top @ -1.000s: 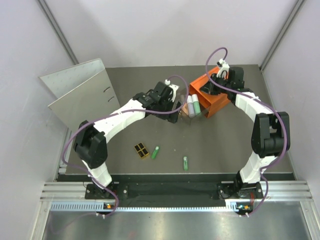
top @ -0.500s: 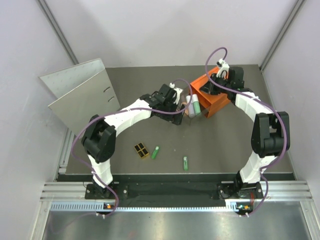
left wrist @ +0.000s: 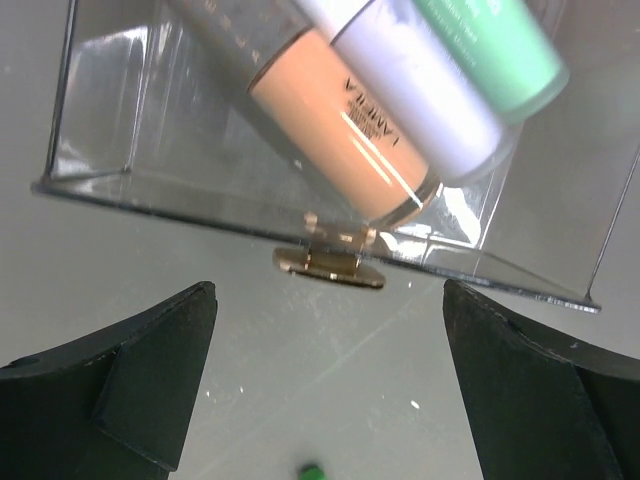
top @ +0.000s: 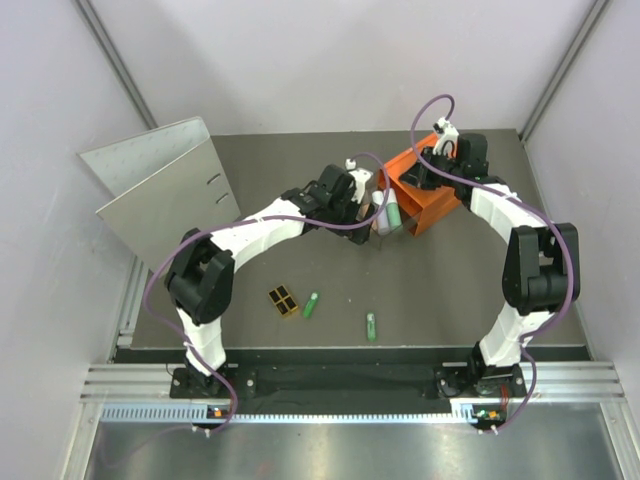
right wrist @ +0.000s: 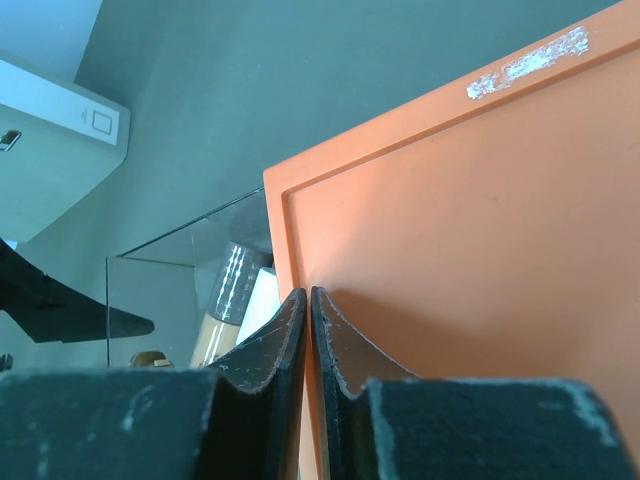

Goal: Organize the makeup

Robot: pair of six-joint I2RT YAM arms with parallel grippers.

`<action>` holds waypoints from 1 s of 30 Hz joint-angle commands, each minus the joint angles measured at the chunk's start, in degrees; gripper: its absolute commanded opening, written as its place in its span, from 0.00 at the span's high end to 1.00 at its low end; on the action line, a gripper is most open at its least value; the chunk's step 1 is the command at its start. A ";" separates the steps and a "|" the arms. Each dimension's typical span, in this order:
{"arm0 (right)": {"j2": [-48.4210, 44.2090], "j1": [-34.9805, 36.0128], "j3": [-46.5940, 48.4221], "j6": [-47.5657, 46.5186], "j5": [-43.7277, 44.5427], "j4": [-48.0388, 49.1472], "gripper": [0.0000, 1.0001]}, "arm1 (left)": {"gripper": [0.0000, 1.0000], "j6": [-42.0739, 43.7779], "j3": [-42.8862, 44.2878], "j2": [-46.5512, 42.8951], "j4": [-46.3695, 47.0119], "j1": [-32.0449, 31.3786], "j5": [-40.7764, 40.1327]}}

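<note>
Three short tubes lie in a clear drawer (left wrist: 100, 120) pulled out of the orange drawer box (top: 425, 195): orange (left wrist: 330, 130), lavender-white (left wrist: 410, 90) and mint green (left wrist: 480, 45). The drawer has a small gold handle (left wrist: 330, 265). My left gripper (left wrist: 330, 400) is open and empty, its jaws wide on either side of the handle, just short of it; it also shows in the top view (top: 360, 210). My right gripper (right wrist: 308, 300) is shut on the orange box's thin edge (right wrist: 290, 230). The black-and-gold palette (top: 284, 300) and two green sticks (top: 311, 305) (top: 371, 326) lie on the table nearer the arms.
A large grey cabinet stands at the far left. The table's walls close in on both sides and at the back. A green stick's tip (left wrist: 312, 468) shows at the bottom of the left wrist view.
My left gripper has moved right, closer to the clear drawer's front. The right gripper has stayed shut on the orange box. The loose makeup has not moved.
</note>
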 commanded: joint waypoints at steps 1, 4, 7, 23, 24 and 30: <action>7.32 -0.13 -5.76 -4.47 7.65 -19.97 0.92 | 0.01 1.65 1.53 1.80 5.69 0.13 1.34; 7.32 -0.13 -5.85 -4.48 7.65 -19.97 0.92 | 0.01 1.65 3.47 3.56 5.87 0.21 2.13; 7.32 -0.13 -5.67 -4.39 7.56 -20.14 0.92 | 0.01 1.74 5.58 5.05 6.05 0.13 2.39; 8.46 -0.13 -4.44 -4.65 7.56 -20.93 0.91 | 0.01 0.42 14.71 12.08 13.17 0.04 3.71; 8.37 -0.13 -4.44 -4.65 7.65 -20.76 0.91 | 0.01 0.25 15.16 12.52 13.43 0.04 3.71; 8.37 -0.13 -4.53 -4.56 7.48 -20.85 0.91 | 0.01 -1.16 18.06 15.78 16.33 0.12 3.71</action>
